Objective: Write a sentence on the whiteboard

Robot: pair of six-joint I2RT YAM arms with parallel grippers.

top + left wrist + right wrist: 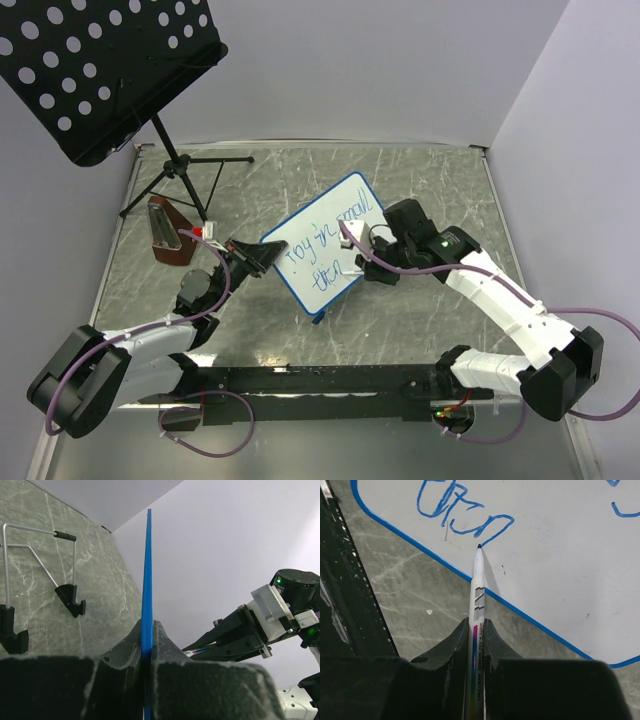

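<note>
Spreading across the top view, the table [440,190] carries the whiteboard [318,300] near its middle, between my two arms. The board's long axis runs from near-left to far-right. My left gripper [147,630] is clamped on its blue edge at the left corner, and I see the board edge-on from that wrist. I cannot tell whether any part of it rests on the table.

The sentence [325,240] follows that same long axis in two blue lines, the lower one only a few letters long. My right arm is the one on the writing face. My right gripper [477,630] is closed tight on the marker [477,595], whose barrel points straight away from my fingers and across the board's near frame.

The marker tip [479,546] sits at the tail of the last blue stroke, at or just off the surface. I cannot say which. Bare white lies to the right of the tip in my wrist view, so I judge the next letters go that way, along the board.
</note>
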